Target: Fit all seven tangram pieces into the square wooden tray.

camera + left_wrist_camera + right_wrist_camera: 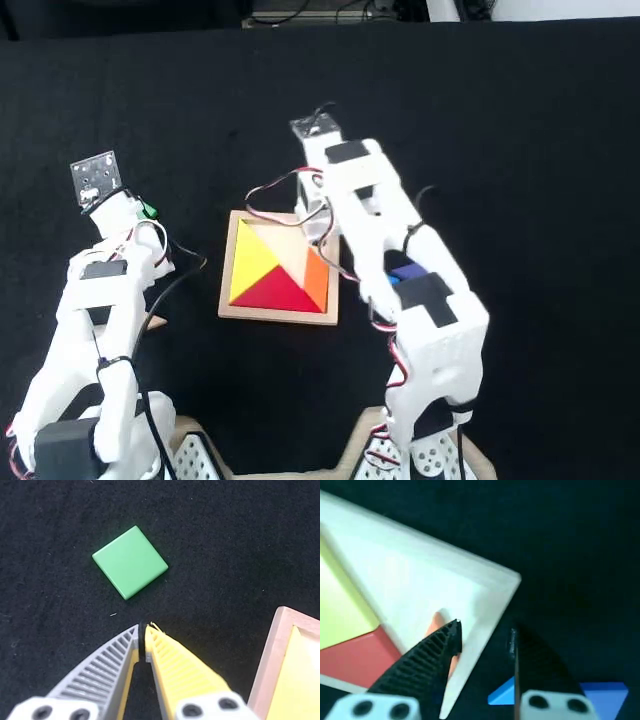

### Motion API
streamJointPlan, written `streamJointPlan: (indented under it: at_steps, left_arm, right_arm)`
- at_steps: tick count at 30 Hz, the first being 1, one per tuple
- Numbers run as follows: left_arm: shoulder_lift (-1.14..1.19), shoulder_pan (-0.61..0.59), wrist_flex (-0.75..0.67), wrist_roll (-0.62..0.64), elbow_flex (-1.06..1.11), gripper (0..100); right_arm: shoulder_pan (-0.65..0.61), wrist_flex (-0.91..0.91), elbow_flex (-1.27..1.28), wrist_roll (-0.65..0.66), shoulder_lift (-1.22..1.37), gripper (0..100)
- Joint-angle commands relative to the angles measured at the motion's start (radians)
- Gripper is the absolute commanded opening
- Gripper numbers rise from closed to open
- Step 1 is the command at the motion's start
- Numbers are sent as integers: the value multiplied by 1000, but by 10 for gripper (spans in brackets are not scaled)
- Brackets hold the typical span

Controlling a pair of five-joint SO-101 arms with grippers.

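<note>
The square wooden tray (228, 300) holds a yellow triangle (252, 262), a red triangle (280, 292) and an orange piece (317, 275). My right gripper (484, 629) is open and straddles the tray's rim (490, 615) near a corner. One black finger (435, 660) is inside over the orange piece (438, 622), the other outside. A blue piece (602, 696) lies outside the tray beside it, under the right arm in the high view (405, 271). My left gripper (144, 630) is shut and empty, just short of a green square (130, 562) lying left of the tray (270, 665).
Everything rests on a black cloth (520, 120). The right arm's body (400, 250) hangs over the tray's right side and hides part of it. The arm bases (300, 455) stand at the near edge.
</note>
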Motion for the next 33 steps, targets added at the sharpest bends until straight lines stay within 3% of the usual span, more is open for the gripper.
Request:
streamJointPlan:
  at_steps: [1,5,12,25,27,33]
  left_arm:
    - [-3,12,-11,-5,-38,30]
    - [-3,12,-11,-5,-38,30]
    - [-3,12,-11,-5,-38,30]
    - [-3,12,-11,-5,-38,30]
    - [-3,12,-11,-5,-38,30]
    - [-3,12,-11,-5,-38,30]
  right_arm:
    - [18,-23,-45,-3,-2,159]
    - [17,-32,-48,12,19,155]
    - [23,-51,-122,54,113,8]
    - [28,-8,-163,57,119,11]
    - [46,28,-176,54,111,25]
    - [124,114,-196,112,-12,224]
